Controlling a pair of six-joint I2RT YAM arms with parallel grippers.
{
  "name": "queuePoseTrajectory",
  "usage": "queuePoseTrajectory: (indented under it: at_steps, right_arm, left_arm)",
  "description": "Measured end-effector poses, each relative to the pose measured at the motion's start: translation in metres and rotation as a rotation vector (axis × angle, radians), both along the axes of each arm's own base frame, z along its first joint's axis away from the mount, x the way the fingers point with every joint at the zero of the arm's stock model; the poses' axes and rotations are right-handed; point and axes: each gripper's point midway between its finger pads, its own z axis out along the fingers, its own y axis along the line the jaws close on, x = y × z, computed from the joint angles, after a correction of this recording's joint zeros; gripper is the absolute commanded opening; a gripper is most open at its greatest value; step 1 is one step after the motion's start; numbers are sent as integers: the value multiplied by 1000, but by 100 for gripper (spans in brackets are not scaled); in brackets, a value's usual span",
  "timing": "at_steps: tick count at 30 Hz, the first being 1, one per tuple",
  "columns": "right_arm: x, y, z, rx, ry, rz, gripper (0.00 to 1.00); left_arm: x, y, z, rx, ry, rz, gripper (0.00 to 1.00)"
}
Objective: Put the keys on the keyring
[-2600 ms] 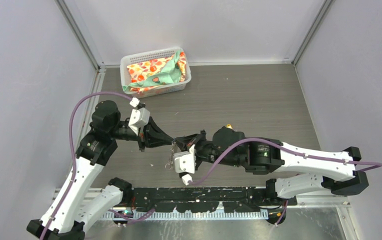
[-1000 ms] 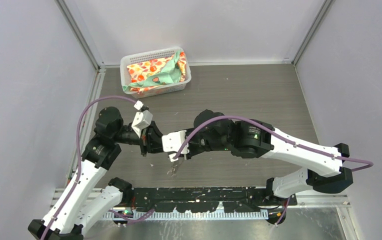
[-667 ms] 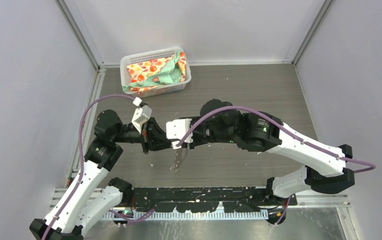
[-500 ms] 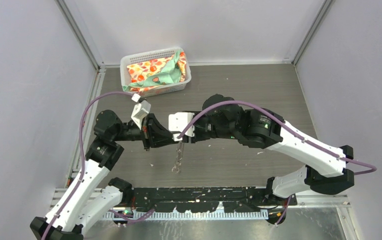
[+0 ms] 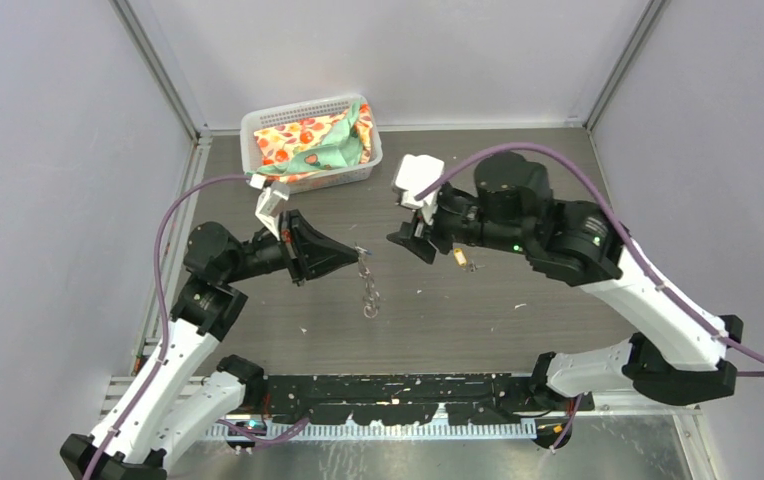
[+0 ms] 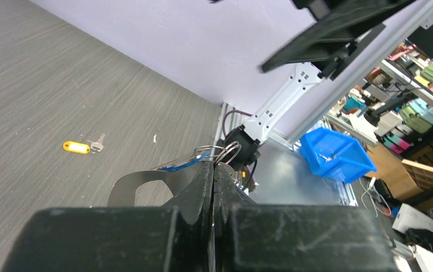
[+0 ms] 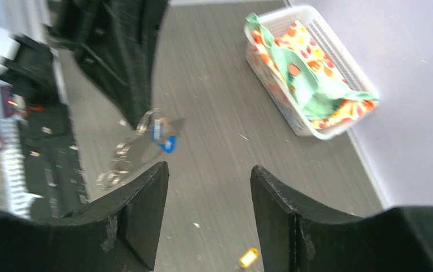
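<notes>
Left gripper (image 6: 213,168): jaws pinched shut on the keyring (image 6: 140,182), held above the table (image 5: 538,190).
Blue key (image 7: 168,144): hanging at that keyring.
Right gripper (image 7: 208,209): jaws apart, empty.
Yellow key (image 6: 77,147): lying on the table near the right gripper.

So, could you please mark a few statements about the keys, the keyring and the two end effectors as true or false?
1. The left end effector is shut on the keyring. True.
2. The yellow-headed key is on the keyring. False: it lies on the table, apart from the keyring.
3. The right end effector is open and holds nothing. True.
4. The basket is empty. False: it holds patterned cloth.
5. The right end effector grips the blue-headed key. False: that key hangs at the keyring.
</notes>
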Motion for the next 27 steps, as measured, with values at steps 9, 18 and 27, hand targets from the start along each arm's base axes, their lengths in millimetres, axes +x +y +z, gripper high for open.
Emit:
queuePoseTrajectory:
  at_steps: [9, 18, 27]
  right_arm:
    - [-37, 11, 42, 292, 219, 107, 60]
    - [-31, 44, 13, 315, 442, 109, 57]
    - [-26, 51, 9, 348, 516, 118, 53]
  left_arm:
    - [8, 3, 7, -28, 17, 64, 0]
    - [12, 4, 9, -38, 22, 95, 0]
    - [16, 6, 14, -59, 56, 126, 0]
